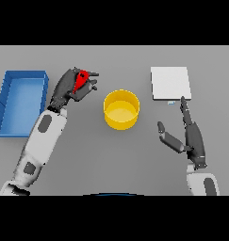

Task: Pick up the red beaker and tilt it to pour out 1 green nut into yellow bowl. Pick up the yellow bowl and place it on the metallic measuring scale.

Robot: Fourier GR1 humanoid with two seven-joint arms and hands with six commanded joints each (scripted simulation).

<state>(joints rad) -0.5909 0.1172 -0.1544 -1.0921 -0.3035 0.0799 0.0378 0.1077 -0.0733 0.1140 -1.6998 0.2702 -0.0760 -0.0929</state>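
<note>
My left hand (69,89) is shut on the red beaker (81,80) and holds it tilted, left of the yellow bowl (121,109). The beaker is mostly hidden by the fingers, and I cannot see a green nut. The yellow bowl stands in the middle of the grey table and looks empty. The metallic measuring scale (170,83) is a flat pale square at the back right. My right hand (193,139) is open, fingers straight and thumb spread, to the right of the bowl and just in front of the scale.
A blue open bin (7,101) stands at the left edge of the table, beside my left forearm.
</note>
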